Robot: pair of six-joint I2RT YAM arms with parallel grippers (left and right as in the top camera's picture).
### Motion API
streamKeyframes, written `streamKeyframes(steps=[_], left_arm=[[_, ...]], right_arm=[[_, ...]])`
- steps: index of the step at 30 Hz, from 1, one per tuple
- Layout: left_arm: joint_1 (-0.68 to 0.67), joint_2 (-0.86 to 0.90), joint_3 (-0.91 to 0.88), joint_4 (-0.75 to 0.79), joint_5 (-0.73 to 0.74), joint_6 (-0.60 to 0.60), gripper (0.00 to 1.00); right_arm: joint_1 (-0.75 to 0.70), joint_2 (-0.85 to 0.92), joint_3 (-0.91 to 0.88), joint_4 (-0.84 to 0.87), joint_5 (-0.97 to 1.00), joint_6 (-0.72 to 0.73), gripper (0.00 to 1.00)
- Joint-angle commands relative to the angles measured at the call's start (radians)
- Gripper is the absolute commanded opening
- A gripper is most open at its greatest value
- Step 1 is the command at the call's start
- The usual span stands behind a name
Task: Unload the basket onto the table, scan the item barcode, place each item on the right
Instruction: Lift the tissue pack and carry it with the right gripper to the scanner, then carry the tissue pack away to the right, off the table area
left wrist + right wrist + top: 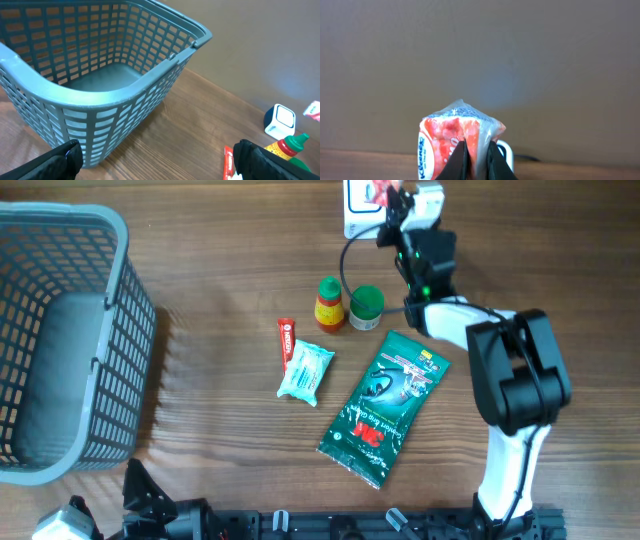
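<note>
Grey-blue basket (pixel 100 95) on wooden table (pixel 200 115), spread fingers (pixel 60 160), white cube (pixel 280 120)

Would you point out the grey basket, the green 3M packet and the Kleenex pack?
grey basket (pixel 100 100), left wrist view, front rim.
green 3M packet (pixel 385 405), overhead view, printed face.
Kleenex pack (pixel 440 132), right wrist view, red front.

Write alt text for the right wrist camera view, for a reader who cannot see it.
Two dark fingers pinch a red-and-white Kleenex tissue pack by its lower edge, low in the middle of the frame. Behind it peeks the corner of a white box, above a strip of wooden table. A plain brown wall fills the rest.
</note>
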Motion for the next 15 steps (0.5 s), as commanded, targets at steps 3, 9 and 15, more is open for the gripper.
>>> streamKeyframes(steps=[3,9,15], left_arm=[[-0.003,-0.003,0.002,0.003,0.008,-0.005,1.0],[-0.003,-0.003,0.002,0.003,0.008,-0.005,1.0],[-0.003,-0.003,0.002,0.003,0.008,-0.005,1.0]], right_arm=[[-0.005,0.17,0.228,-0.049,-0.129,-0.028,0.04],[-0.006,0.229,0.279,-0.078,-0.125,-0.021,0.04],[-0.026,0.206,0.279,-0.093,-0.125,-0.012,0.04]])
